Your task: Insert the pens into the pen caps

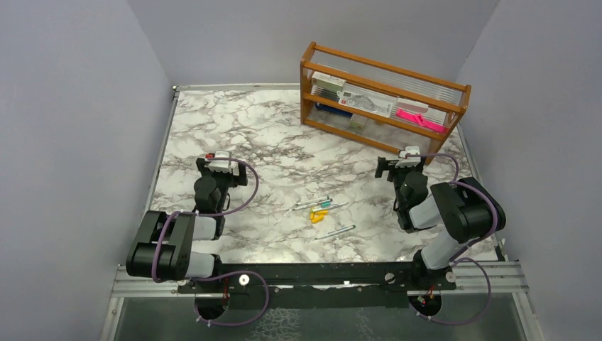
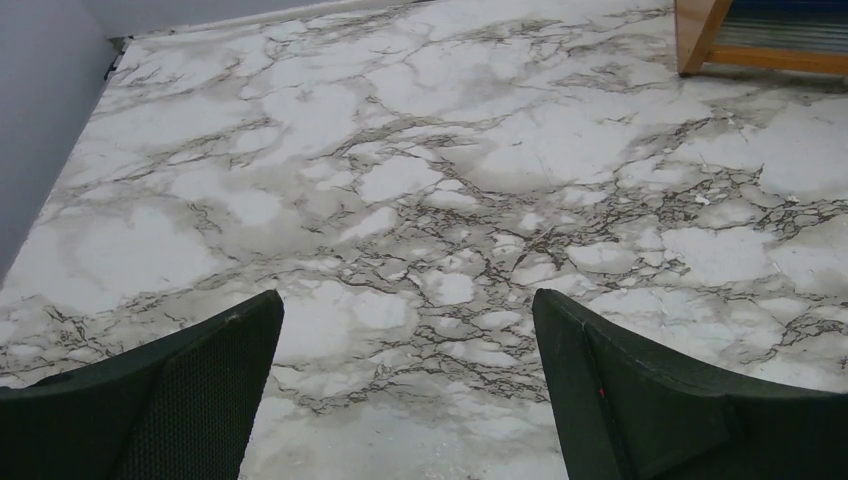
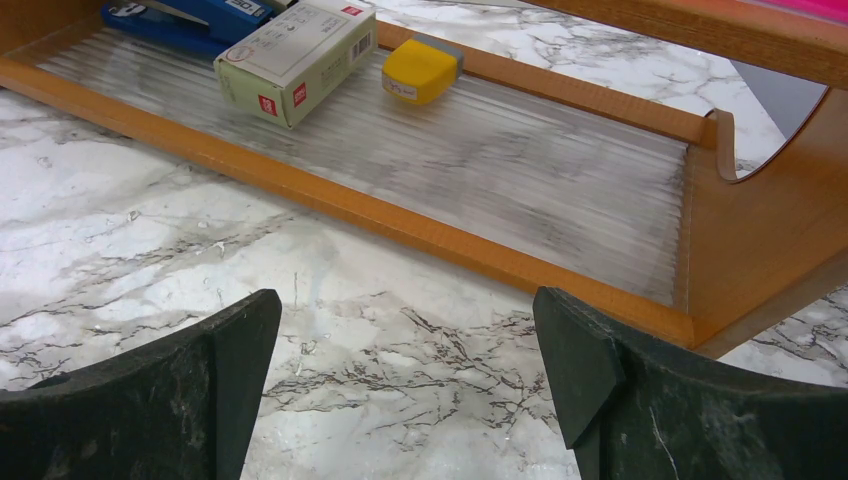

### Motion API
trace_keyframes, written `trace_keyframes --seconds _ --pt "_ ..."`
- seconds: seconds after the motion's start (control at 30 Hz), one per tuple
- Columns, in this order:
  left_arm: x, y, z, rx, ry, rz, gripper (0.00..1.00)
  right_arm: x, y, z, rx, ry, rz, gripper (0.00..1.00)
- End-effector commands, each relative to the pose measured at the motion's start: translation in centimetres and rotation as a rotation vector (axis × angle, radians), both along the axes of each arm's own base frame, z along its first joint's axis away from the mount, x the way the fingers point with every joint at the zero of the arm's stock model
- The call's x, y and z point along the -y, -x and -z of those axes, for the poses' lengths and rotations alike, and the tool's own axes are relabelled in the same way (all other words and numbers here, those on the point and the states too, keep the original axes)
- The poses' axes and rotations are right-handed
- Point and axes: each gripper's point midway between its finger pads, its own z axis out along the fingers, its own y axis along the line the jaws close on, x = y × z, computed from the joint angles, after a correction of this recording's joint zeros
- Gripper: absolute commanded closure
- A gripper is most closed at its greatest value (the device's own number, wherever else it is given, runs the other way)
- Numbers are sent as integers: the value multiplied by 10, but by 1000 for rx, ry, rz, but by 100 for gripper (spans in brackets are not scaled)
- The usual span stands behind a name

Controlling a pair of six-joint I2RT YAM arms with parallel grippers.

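Observation:
Several thin silvery pens point(image 1: 335, 231) lie on the marble table between the two arms, seen in the top view only. Among them lie yellow-orange caps point(image 1: 319, 215) and a teal-green cap point(image 1: 325, 203). My left gripper point(image 1: 216, 158) is open and empty, left of the pens, over bare marble point(image 2: 410, 320). My right gripper point(image 1: 399, 158) is open and empty, right of the pens, just in front of the wooden rack point(image 3: 420, 235). Neither wrist view shows pens or caps.
A three-shelf wooden rack point(image 1: 383, 99) stands at the back right with boxes, a pink flat object point(image 1: 420, 119), a white box point(image 3: 295, 58), a yellow item point(image 3: 420, 72) and a blue item point(image 3: 190, 18). Grey walls enclose the table.

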Motion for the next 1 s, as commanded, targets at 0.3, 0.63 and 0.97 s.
trace_keyframes --seconds 0.3,0.63,0.97 --pt "5 0 1 -3 45 17 1 -3 -6 -13 35 -21 -20 0" --pt "5 -28 0 -363 144 -72 1 -2 -1 -100 72 -225 19 0" --pt "-2 5 -71 -343 143 -89 1 -44 96 -112 -494 -455 -122 0"
